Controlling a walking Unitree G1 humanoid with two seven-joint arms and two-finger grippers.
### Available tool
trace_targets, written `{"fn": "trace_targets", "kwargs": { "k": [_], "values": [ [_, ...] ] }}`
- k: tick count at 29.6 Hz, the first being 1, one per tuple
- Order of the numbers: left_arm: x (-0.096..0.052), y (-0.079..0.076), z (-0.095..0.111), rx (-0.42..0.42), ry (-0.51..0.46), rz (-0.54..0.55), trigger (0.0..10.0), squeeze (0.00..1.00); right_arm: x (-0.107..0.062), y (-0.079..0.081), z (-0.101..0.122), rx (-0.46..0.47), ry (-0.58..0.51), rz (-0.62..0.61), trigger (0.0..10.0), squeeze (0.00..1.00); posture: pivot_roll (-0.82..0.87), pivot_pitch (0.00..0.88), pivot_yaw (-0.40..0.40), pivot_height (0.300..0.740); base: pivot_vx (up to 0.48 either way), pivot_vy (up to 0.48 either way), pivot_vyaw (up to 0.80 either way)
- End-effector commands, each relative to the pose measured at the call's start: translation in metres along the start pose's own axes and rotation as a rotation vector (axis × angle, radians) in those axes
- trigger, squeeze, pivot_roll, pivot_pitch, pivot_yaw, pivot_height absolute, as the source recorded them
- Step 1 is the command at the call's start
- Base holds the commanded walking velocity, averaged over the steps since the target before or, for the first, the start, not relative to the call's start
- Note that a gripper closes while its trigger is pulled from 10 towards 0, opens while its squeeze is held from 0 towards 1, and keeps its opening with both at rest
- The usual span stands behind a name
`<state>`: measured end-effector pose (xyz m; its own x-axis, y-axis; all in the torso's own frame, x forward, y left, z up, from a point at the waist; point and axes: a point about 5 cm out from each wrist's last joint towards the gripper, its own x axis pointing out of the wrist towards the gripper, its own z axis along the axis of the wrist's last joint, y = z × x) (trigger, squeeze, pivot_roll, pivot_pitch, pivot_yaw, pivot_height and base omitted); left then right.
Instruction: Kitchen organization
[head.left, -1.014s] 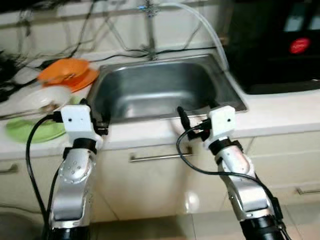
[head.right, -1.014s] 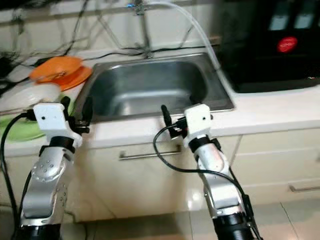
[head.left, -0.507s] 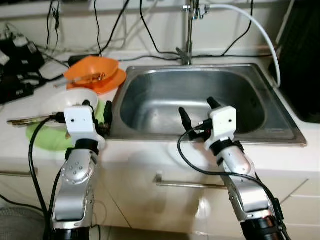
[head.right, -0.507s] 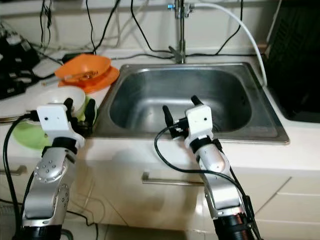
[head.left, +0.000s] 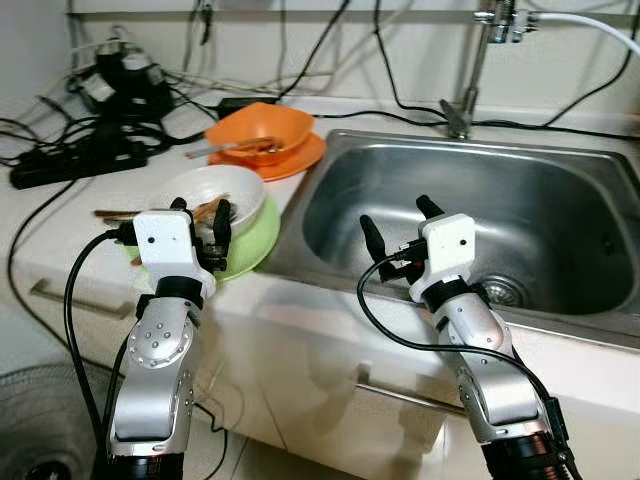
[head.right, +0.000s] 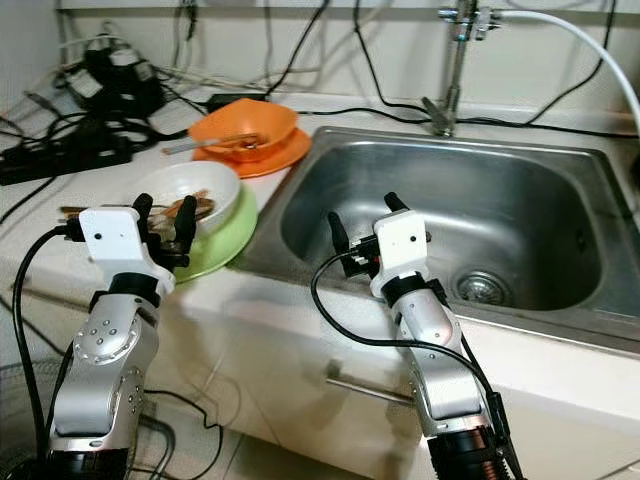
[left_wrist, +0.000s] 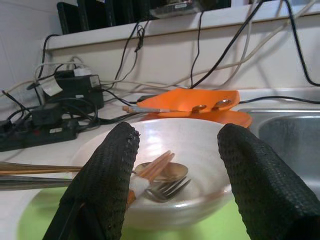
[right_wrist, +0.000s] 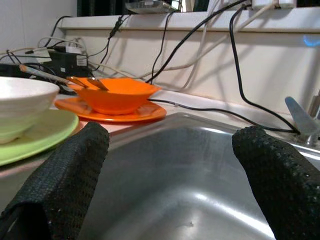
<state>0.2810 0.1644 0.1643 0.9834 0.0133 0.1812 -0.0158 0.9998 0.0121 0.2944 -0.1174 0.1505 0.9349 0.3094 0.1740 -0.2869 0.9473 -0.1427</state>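
Note:
A white bowl (head.left: 215, 188) holding a fork (left_wrist: 167, 189), a spoon (left_wrist: 161, 171) and chopsticks sits on a green plate (head.left: 252, 243) on the counter, left of the sink (head.left: 540, 215). Behind it an orange bowl (head.left: 262, 128) with utensils rests on an orange plate (head.left: 305, 160). My left gripper (head.left: 200, 207) is open at the near side of the white bowl, level with its rim, nothing between its fingers (left_wrist: 107, 175). The open right gripper (head.left: 393, 212) hovers over the sink's near left part, also holding nothing.
A faucet (head.left: 468, 70) with a white hose stands behind the sink, whose drain (head.left: 497, 291) lies at the bottom. Black power strips (head.left: 60, 165) and tangled cables cover the counter's back left. A drawer handle (head.left: 410, 395) sits below the counter edge.
The camera has swung left: the dishes now lie nearer the middle and the black appliance at the right has left the picture. Both grippers stay open; the left one now faces the white bowl.

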Motion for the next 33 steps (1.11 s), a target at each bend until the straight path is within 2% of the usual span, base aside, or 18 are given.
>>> {"fn": "trace_targets", "kwargs": {
  "k": [1, 9, 16, 20, 25, 28, 33],
  "values": [
    [0.001, 0.001, 0.003, 0.011, -0.012, 0.01, 10.0, 0.0, 0.001, -0.002, -0.002, 0.003, 0.015, -0.009, 10.0, 0.0, -0.06, 0.0, 0.105, 0.74, 0.0, 0.0, 0.0],
    [0.001, 0.001, 0.005, 0.031, -0.026, 0.003, 10.0, 0.0, 0.002, -0.002, -0.002, 0.0, 0.022, -0.004, 10.0, 0.0, -0.06, 0.0, 0.101, 0.74, 0.0, 0.0, 0.0],
    [0.002, -0.004, 0.026, 0.126, -0.141, -0.038, 10.0, 0.0, 0.005, -0.002, -0.001, -0.011, 0.016, -0.014, 10.0, 0.0, -0.05, 0.0, 0.093, 0.74, 0.0, 0.0, 0.0],
    [0.001, -0.006, 0.027, 0.13, -0.149, -0.043, 10.0, 0.0, 0.005, -0.002, -0.003, 0.03, 0.034, 0.002, 10.0, 0.0, -0.05, 0.0, 0.093, 0.74, 0.0, 0.0, 0.0],
    [-0.002, -0.001, 0.036, 0.144, -0.181, -0.021, 10.0, 0.0, 0.003, 0.004, -0.001, 0.108, 0.05, 0.131, 10.0, 0.0, -0.05, 0.0, 0.097, 0.74, 0.0, 0.0, 0.0],
    [-0.004, 0.002, 0.041, 0.152, -0.193, -0.022, 10.0, 0.0, 0.002, 0.005, 0.003, 0.212, 0.065, 0.248, 10.0, 0.0, -0.05, 0.0, 0.097, 0.74, 0.0, 0.0, 0.0],
    [-0.003, 0.003, 0.042, 0.155, -0.193, -0.026, 10.0, 0.0, 0.0, 0.005, 0.008, 0.219, 0.058, 0.354, 10.0, 0.0, -0.05, 0.0, 0.098, 0.74, 0.0, 0.0, 0.0]
  ]
}}
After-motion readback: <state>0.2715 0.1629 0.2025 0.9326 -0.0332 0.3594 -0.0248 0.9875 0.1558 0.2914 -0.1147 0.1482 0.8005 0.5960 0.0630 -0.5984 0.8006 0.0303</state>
